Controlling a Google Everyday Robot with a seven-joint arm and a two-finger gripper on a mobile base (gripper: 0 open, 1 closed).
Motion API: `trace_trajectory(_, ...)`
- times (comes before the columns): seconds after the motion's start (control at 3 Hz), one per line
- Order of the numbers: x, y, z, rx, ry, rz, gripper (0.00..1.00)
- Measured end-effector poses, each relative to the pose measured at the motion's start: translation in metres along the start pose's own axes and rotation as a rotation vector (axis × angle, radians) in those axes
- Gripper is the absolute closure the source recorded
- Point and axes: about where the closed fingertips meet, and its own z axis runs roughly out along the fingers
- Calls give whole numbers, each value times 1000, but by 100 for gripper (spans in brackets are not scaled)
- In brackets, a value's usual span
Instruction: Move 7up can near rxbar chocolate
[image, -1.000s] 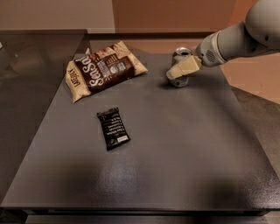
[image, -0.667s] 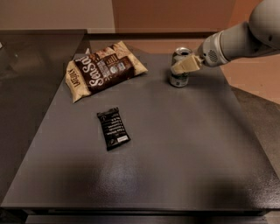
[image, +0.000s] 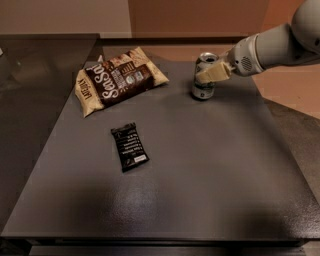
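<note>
- Surface (image: 210, 165): a dark grey, matte slab that fills most of the camera view and carries all three items; its far edge runs just behind the can and the bag.
- 7up can (image: 202, 90): stands upright on the far right part of the surface, its base down on the slab. The silver top faces up and the white and green body is partly covered by the hand.
- Hand (image: 207, 75): reaches in from the right at the height of the can's upper half. One pale finger (image: 213, 73) lies flat across the near side of the can, touching it; the other finger is hidden behind the can. The hand is closed around the can, with the can's width between the two fingers.
- Arm (image: 270, 47): a light grey, rounded link that enters from the upper right corner and slopes down and leftward to the hand.
- Rxbar chocolate (image: 129, 146): a small black wrapper with white lines of text, lying flat left of the middle of the surface, its long axis running roughly front to back with a slight turn. It is well apart from the can, which stands farther back and to the right.
- Chip bag (image: 117, 80): a larger brown and cream bag lying flat at the far left, set at a slant, behind the bar and level with the can across a gap of bare surface.
</note>
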Motion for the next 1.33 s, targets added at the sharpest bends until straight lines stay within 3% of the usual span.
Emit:
trace_trajectory(0.33,-9,23,-7,-71,-36,-38,100)
trace_trajectory(1.0,-26,91,-23,-307,-100,-136,100)
trace_trajectory(1.33,-22,124,-22,-407,-85,-186,100)
